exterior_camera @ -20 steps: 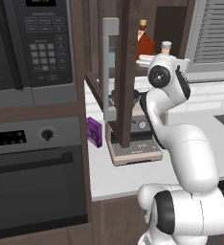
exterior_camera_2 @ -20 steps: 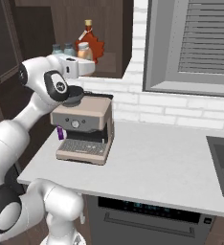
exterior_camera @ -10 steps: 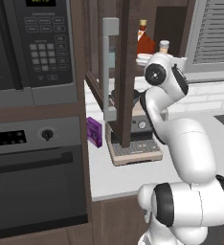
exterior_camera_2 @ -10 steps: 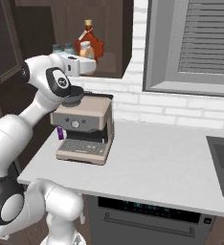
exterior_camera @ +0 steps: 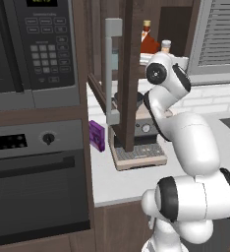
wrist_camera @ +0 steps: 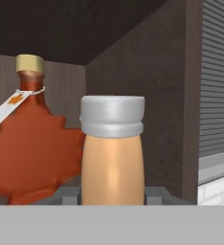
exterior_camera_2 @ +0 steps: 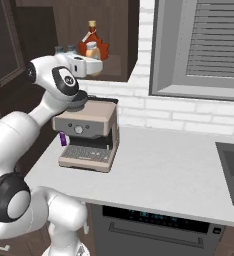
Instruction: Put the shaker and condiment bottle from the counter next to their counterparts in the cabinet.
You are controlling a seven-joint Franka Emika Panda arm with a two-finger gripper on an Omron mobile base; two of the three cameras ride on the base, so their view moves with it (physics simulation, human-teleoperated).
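The condiment bottle (wrist_camera: 112, 153) is small and pale orange-tan, with a round grey-white cap on top. It stands upright in the middle of the hand view. The gripper (exterior_camera_2: 92, 65) is pinching the bottle — a finger (wrist_camera: 154, 195) peeks out low at 4 o'clock of the bottle, and the other sits low at 8 o'clock. The fingers are closed on its sides.

The bottle is up inside the open cabinet (exterior_camera_2: 120, 40). At 9 o'clock of it is a deep red-orange flask (wrist_camera: 30, 153) with a yellow cap and a little tag — just beside the bottle and a bit behind.

A coffee machine (exterior_camera_2: 89, 135) sits on the counter (exterior_camera_2: 159, 175) below.
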